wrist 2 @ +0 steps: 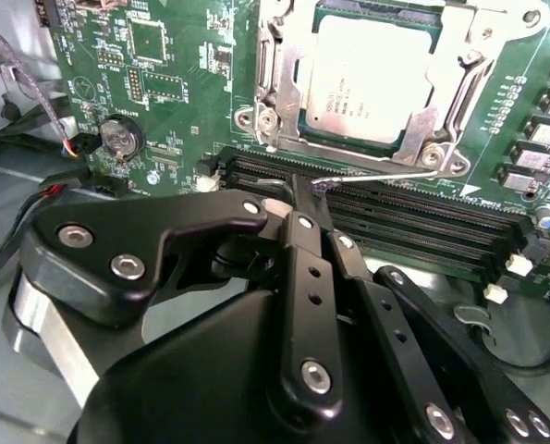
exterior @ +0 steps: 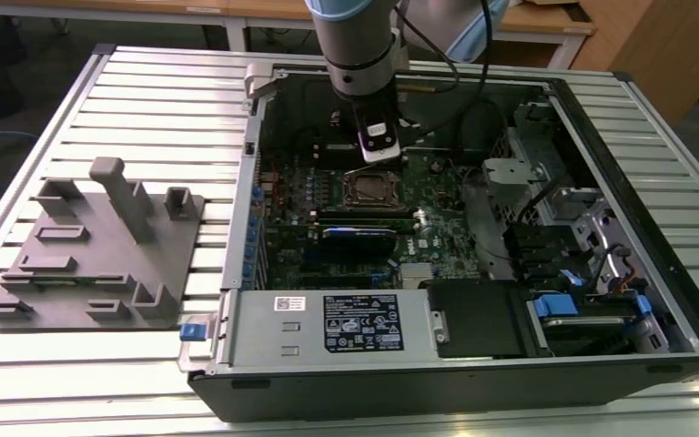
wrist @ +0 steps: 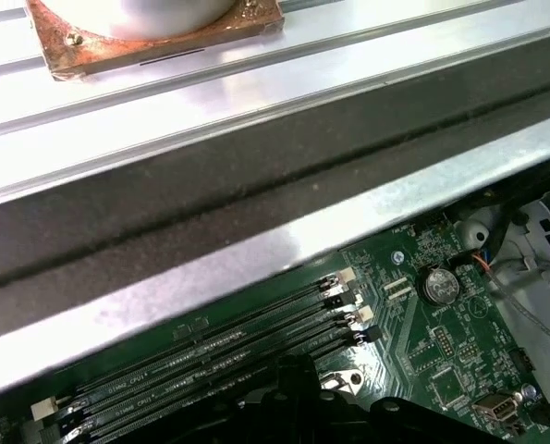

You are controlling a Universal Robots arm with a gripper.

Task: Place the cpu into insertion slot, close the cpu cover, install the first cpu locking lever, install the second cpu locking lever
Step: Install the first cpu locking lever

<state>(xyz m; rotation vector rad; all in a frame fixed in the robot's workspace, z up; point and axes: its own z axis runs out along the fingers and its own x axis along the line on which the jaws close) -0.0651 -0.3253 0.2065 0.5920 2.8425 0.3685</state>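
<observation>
The cpu (wrist 2: 372,74) lies flat in the insertion slot (exterior: 368,189) on the green board, silver top up. The cpu cover (wrist 2: 446,116) is down over it, and its metal frame surrounds the chip's edges. A thin wire locking lever (wrist 2: 385,178) runs along the socket's side next to the memory slots. My gripper (wrist 2: 300,190) is shut, with its black fingertips right at the hooked end of that lever; whether they pinch it or only touch it is unclear. In the exterior view the gripper (exterior: 375,153) hangs just behind the socket, inside the open computer case.
Long black memory slots (wrist 2: 413,217) lie right under my fingers and also appear in the first wrist view (wrist: 210,365). A coin battery (wrist 2: 120,137) sits nearby. The case wall (wrist: 256,176) rises close by. A grey fixture plate (exterior: 95,255) lies on the slatted table at the exterior view's left.
</observation>
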